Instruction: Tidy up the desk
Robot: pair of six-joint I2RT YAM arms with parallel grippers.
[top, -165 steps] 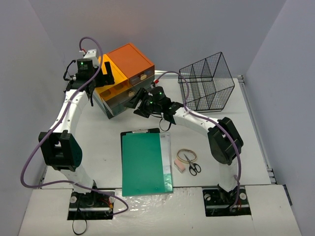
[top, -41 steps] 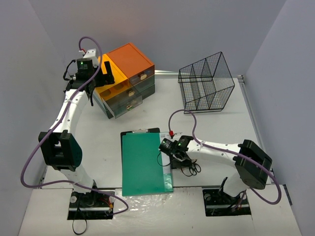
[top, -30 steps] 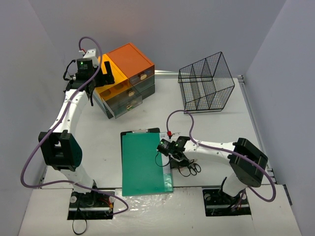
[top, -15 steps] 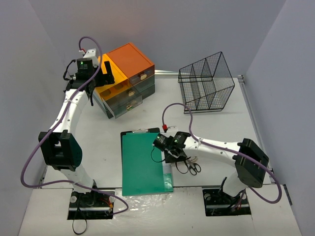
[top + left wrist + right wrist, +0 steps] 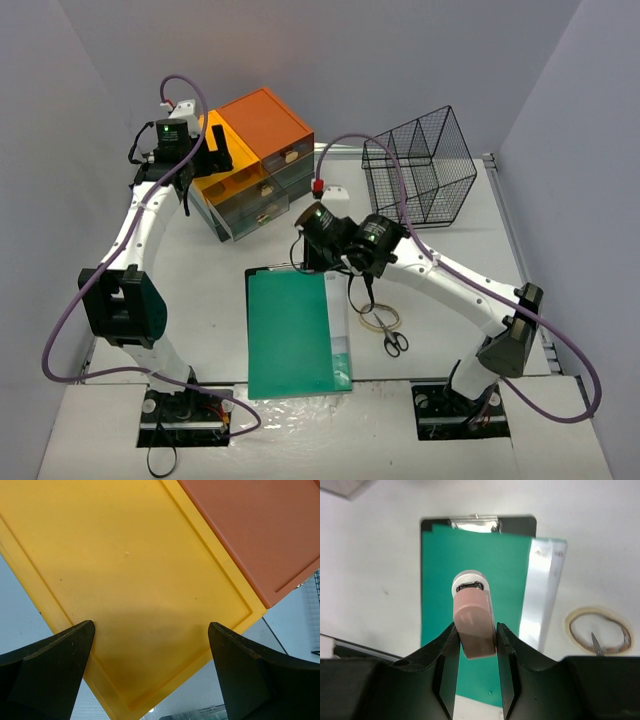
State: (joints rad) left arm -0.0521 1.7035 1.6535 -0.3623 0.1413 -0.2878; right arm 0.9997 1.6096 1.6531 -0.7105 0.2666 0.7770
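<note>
The desk (image 5: 200, 280) bears a drawer unit (image 5: 255, 165), wire basket (image 5: 420, 165), clipboard (image 5: 295, 335) — plus scissors (image 5: 392, 342), roll of tape.

Left gripper (image 5: 151, 627) spread wide, raised — right gripper (image 5: 476, 630) clamps a pink block (image 5: 471, 611) midair.

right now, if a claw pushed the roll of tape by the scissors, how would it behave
The roll of tape is a stiff loop lying flat, so it would probably slide whole rather than flop and deform. It looks light. The scissors tip lies inside the loop, so it may snag.
</note>
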